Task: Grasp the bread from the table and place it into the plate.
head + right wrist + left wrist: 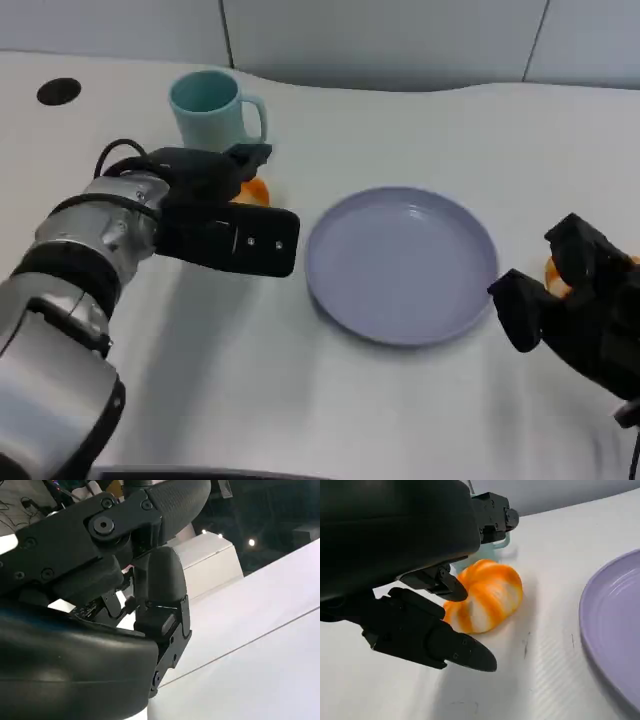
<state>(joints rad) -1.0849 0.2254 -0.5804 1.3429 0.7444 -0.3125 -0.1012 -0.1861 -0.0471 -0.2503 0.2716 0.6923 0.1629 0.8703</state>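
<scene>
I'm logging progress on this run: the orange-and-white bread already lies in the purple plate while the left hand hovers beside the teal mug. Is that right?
Not quite. The bread lies on the table by the left hand, not in the purple plate, as the left wrist view shows. The hand is beside the teal mug.

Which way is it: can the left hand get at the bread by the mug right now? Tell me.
Probably yes. The left hand hangs over the bread with fingers apart on either side of it, not yet closed. The mug stands just behind but does not block it.
</scene>
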